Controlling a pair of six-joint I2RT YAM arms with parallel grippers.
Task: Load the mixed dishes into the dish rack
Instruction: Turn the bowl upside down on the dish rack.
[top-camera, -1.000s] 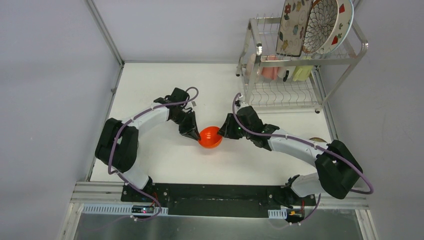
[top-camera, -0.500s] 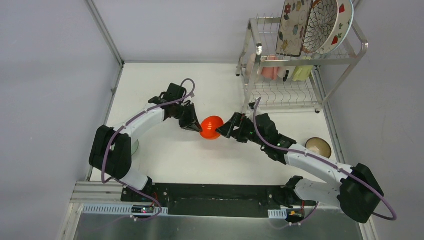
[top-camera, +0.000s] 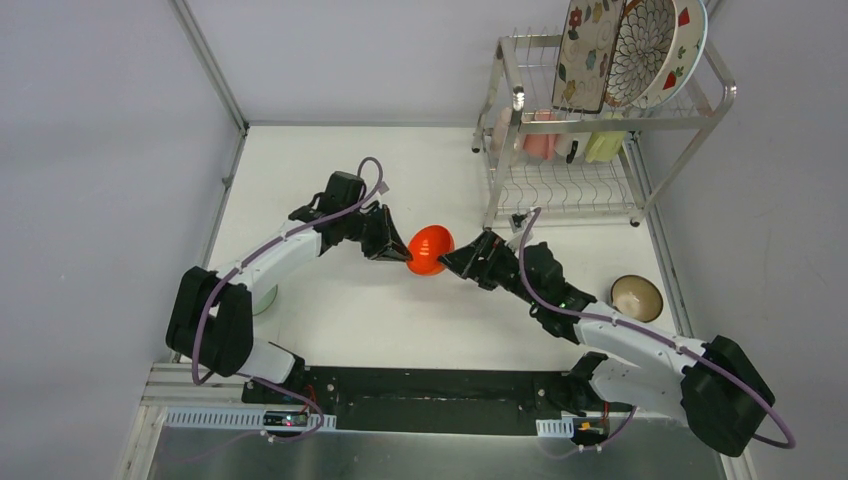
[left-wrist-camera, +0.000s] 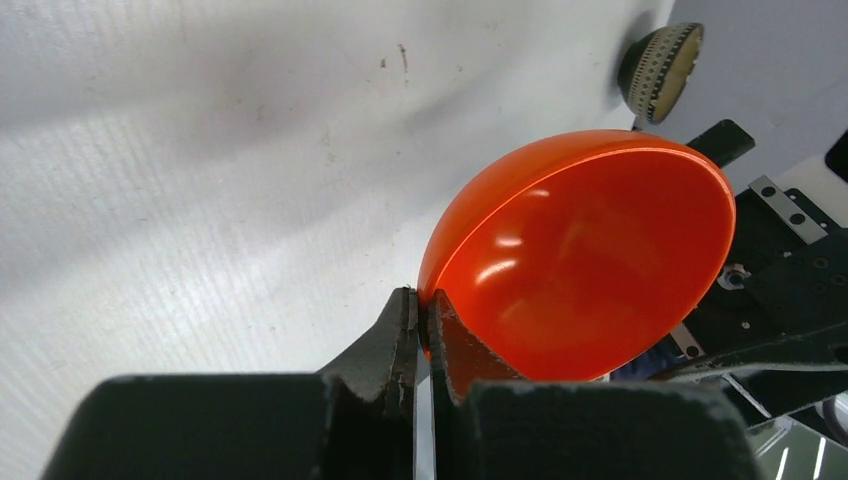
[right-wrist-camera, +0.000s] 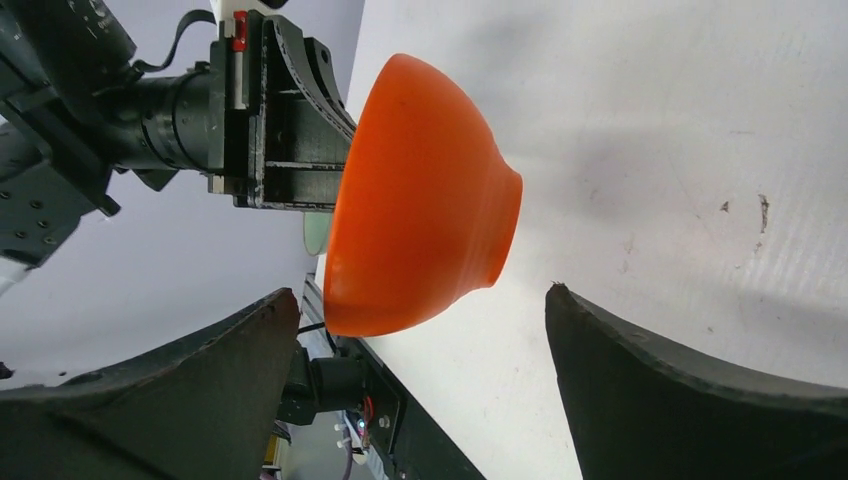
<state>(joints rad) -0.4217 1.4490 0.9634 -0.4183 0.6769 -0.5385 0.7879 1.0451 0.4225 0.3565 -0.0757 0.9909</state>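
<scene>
Two sets of jaws nose to nose over the white bench (top-camera: 330, 320). Between them, one red-orange bowl (top-camera: 430, 249).

Pinched tight by its thin rim in the left jaws, with one finger (left-wrist-camera: 385, 335) on the outside and one on the inside. Held up at a tilt, hollow turned upward, little round foot turned down to the bench.

Spread wide on the right side and gripping no dish. Just in front of that wide gap, the bowl, apart from both fingers (right-wrist-camera: 680, 390).

Near the right jaws and farther from the left jaws, the tall silver dish rack (top-camera: 520, 98). Up on its top shelf, three plates standing on edge in a row: the floral rectangle plate (top-camera: 588, 50), the brown-petal round plate (top-camera: 640, 48) and the strawberry white plate (top-camera: 690, 45). Down on its lower shelf, a pink cup (top-camera: 540, 145) and a yellow cup (top-camera: 605, 147).

Behind the right jaws, beside the right arm, a bowl, beige inside (top-camera: 637, 297), sitting the right way up on the bench.

Far behind the left jaws, mostly hidden by the left arm, maybe a pale green bowl (top-camera: 268, 297); too little showing to be sure.
</scene>
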